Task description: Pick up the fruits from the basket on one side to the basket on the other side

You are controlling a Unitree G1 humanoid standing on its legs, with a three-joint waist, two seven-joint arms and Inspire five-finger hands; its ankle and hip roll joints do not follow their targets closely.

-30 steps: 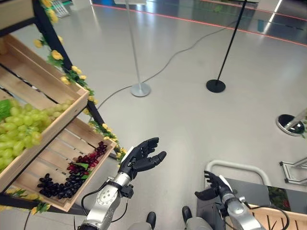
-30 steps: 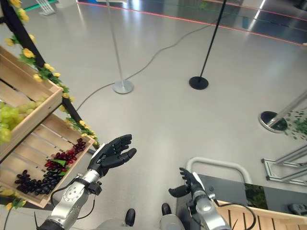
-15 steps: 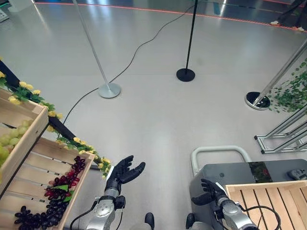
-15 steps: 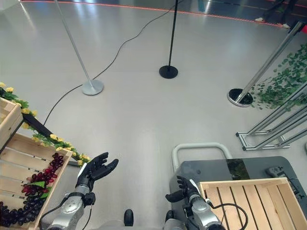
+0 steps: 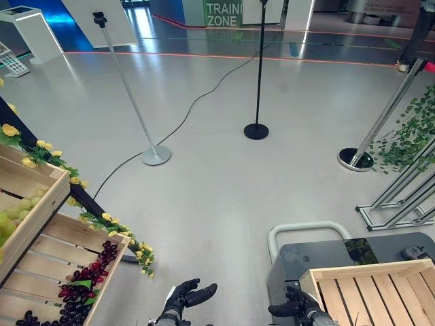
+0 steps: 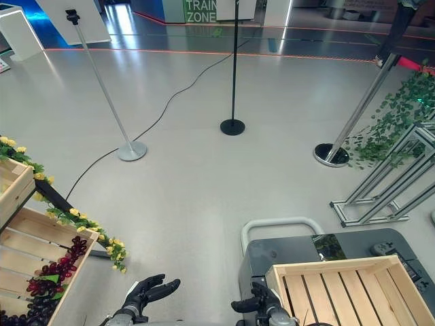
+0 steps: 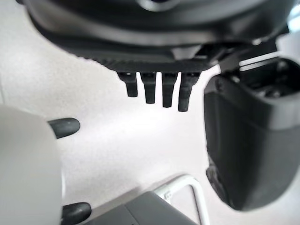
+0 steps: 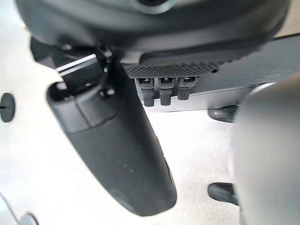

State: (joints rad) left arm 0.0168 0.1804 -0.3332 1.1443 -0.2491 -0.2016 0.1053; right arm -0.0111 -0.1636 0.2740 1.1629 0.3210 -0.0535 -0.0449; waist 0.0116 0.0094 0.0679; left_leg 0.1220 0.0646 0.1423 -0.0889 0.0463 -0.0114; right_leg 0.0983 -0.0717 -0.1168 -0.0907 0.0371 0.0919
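Left hand (image 5: 185, 297) low over the floor (image 5: 224, 176), fingers spread, holding nothing; right hand (image 5: 293, 309) loosely open too, just beside the far left corner of the empty crate (image 5: 370, 292) on the cart (image 5: 319, 252). Dark grapes (image 5: 85, 288) still sitting in the lower crate (image 5: 64, 248) at left, green grapes (image 5: 12, 217) in the crate (image 5: 30, 183) above.

Dark purple and red grapes (image 5: 81, 288) lie heaped in the lower slatted wooden crate (image 5: 51, 261) of a tilted display stand at the robot's left, a green leaf among them. Pale green grapes (image 5: 13, 214) lie in the upper crate (image 5: 37, 197) just above, pressed against its front board. Yellow flowers trim the stand's edge. Well apart, at the robot's right, an empty slatted wooden crate (image 5: 370, 292) sits upright on a dark grey cart.
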